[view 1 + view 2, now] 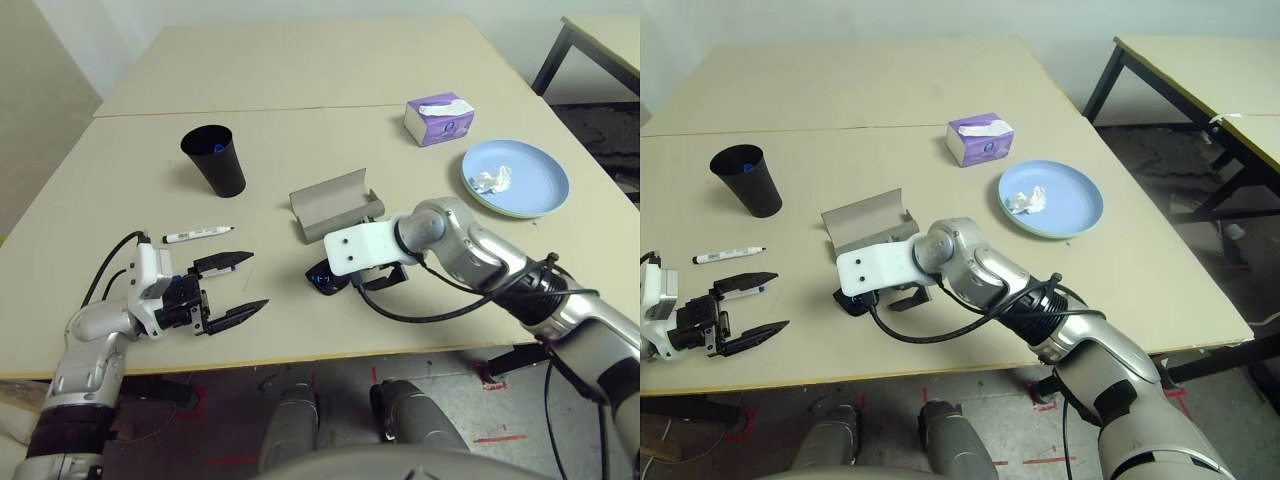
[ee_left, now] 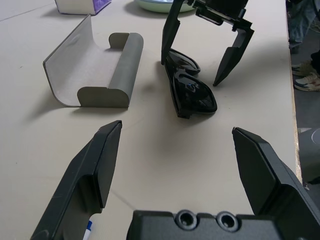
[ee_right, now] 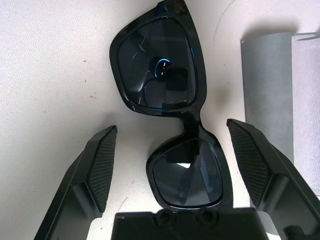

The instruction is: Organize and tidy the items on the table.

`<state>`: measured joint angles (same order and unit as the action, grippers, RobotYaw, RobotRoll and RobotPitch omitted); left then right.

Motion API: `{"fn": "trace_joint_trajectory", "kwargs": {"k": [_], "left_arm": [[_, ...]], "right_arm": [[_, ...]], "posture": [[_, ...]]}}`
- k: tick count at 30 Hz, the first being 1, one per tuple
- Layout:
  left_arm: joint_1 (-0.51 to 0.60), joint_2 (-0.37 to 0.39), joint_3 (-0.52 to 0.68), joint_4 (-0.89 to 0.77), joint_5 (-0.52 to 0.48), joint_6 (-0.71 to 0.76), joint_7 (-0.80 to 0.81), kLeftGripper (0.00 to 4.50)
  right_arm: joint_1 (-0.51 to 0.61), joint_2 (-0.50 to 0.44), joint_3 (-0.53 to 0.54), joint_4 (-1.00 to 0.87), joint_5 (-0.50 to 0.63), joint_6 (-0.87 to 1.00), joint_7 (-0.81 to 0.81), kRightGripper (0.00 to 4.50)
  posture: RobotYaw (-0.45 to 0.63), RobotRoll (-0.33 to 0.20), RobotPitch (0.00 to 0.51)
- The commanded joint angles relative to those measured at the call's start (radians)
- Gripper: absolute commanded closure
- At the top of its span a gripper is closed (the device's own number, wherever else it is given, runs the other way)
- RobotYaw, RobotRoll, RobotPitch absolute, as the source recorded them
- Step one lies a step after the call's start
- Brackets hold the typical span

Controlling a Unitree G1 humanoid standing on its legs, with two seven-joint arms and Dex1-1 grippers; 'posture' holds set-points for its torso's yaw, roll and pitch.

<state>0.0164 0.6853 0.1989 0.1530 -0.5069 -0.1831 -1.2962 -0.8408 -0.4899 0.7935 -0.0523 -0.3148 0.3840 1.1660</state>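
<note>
1. Across a big pale table [image 1: 290,130], with a line running over it: small things, spread about.
2. Down low over the black sunglasses [image 3: 160,65]: right gripper [image 3: 172,124], fingers wide apart, one on each side, with no grip on them. Probably just about to pick them up.
3. Near the front edge, by the markers: left gripper [image 2: 177,126], also wide open, with nothing between its fingers.
4. Just beside the sunglasses: grey glasses case [image 1: 330,205], lid up and bare inside. Likely the right home for them.
5. Partly behind the left gripper: marker with a blue cap [image 1: 743,293], lying down. Just beyond it: marker with a black cap [image 1: 198,234], lying down too.
6. Farther out, standing up: black cup [image 1: 222,165], with something blue [image 1: 218,148] inside. Maybe a good place for both markers.
7. Well off on the robot's right: blue plate [image 1: 530,180], sitting on a green plate [image 2: 155,7], with crumpled white tissue [image 1: 491,180] on top. Beyond them, purple tissue box [image 1: 440,125].
8. Done, by the look of it: just the plates, stacked. Left to do: sunglasses into the case, lid shut, markers put away, tissue off the plate. Still much more to do than done.
</note>
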Motion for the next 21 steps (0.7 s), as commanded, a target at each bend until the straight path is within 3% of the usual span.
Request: {"fn": "trace_joint_trajectory", "kwargs": {"k": [1, 11, 21], "left_arm": [[0.008, -0.005, -0.013, -0.026, 0.014, 0.003, 0.006, 0.00], [0.014, -0.011, -0.018, -0.069, 0.006, 0.025, 0.032, 0.00], [0.001, -0.018, -0.025, -0.080, 0.005, 0.039, 0.049, 0.00]], "right_arm": [[0.016, 0.015, -0.015, -0.012, -0.005, 0.005, 0.013, 0.64], [0.030, 0.025, -0.032, -0.028, -0.014, 0.008, 0.031, 4.20], [0.038, 0.005, -0.043, -0.040, -0.026, 0.010, 0.063, 4.32]], "posture": [[-0.02, 0.000, 0.125], [-0.01, 0.000, 0.122], [-0.02, 0.000, 0.129]]}}
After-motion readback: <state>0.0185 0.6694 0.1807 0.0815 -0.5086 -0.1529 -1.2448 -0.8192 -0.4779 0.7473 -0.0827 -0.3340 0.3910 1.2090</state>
